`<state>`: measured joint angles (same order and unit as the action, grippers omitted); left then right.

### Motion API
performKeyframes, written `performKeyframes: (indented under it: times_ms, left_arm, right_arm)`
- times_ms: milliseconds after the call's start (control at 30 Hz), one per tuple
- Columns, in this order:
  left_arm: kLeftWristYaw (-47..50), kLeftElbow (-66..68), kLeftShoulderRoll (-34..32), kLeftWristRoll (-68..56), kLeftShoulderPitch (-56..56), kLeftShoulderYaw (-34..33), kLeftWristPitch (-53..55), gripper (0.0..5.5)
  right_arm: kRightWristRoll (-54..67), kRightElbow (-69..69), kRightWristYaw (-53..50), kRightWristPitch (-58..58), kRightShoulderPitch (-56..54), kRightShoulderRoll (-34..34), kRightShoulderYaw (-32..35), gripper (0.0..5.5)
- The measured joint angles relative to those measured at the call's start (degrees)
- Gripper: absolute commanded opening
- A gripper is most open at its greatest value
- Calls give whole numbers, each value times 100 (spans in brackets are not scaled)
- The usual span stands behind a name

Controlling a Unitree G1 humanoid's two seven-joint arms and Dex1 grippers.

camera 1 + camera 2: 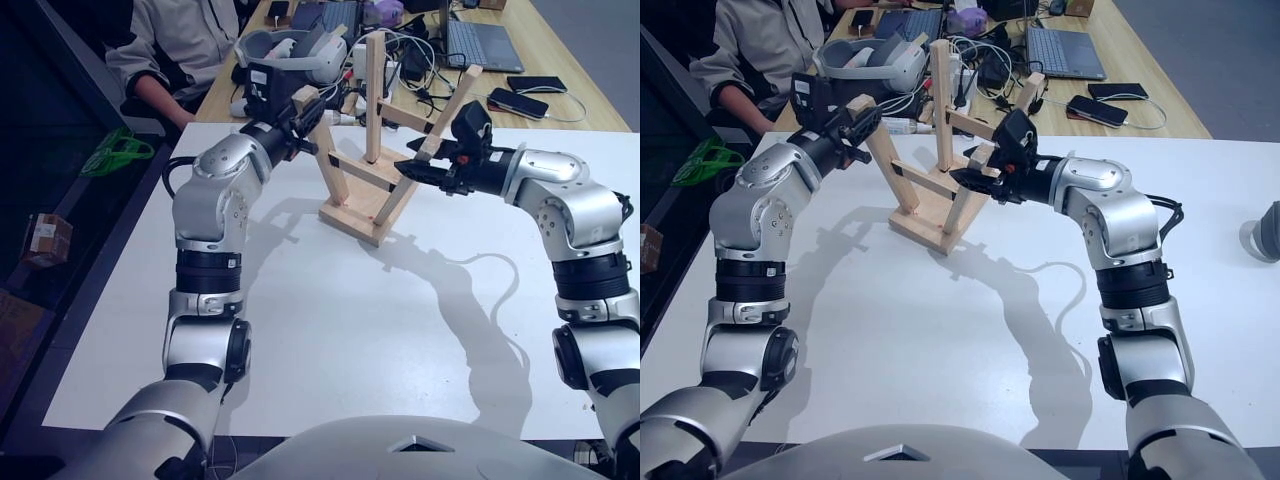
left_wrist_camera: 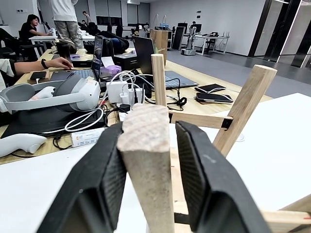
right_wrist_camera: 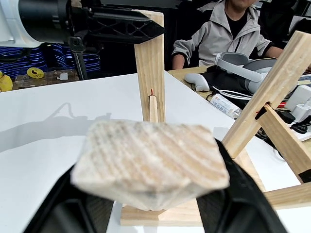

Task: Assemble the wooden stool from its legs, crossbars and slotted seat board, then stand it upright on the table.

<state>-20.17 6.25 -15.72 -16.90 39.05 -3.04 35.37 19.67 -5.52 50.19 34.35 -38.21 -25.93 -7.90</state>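
So the stool (image 1: 368, 178) is put together but upside down on the white table (image 1: 330, 330). The seat board (image 1: 362, 218) is at the bottom with the legs poking up, and the whole thing looks tipped rather than flat (can't tell if the board's low edge touches the table or hangs just off it). The left gripper (image 1: 306, 104) is clamped on the top end of one leg (image 2: 146, 160). The right gripper (image 1: 416, 168) is clamped around another leg (image 3: 150, 162), also near its top end, on the opposite side.

What I'd worry about: it isn't flipped upright yet, and both holds are on single legs. If the two arms don't turn together, or drift apart, I'd guess the legs get levered against the crossbars (image 1: 365, 172) and a joint pops out of the seat slots. The left hold is right at the leg's tip, so a bit of twist could let it slide out and drop the stool onto a corner. The VR headset (image 1: 300, 45) and cables (image 1: 415, 45) sit just behind too, so a swinging leg could snag them.
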Motion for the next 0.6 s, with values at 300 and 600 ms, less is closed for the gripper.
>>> performKeyframes:
  times_ms: [300,600]
  left_arm:
    - [15,-58,-12,309,-25,16,264,157]
    - [151,-117,-16,543,-44,-46,391,155]
  right_arm:
    - [-199,-957,329,-463,-487,119,-179,202]
    - [-454,-2182,648,-1082,-1100,413,-219,202]
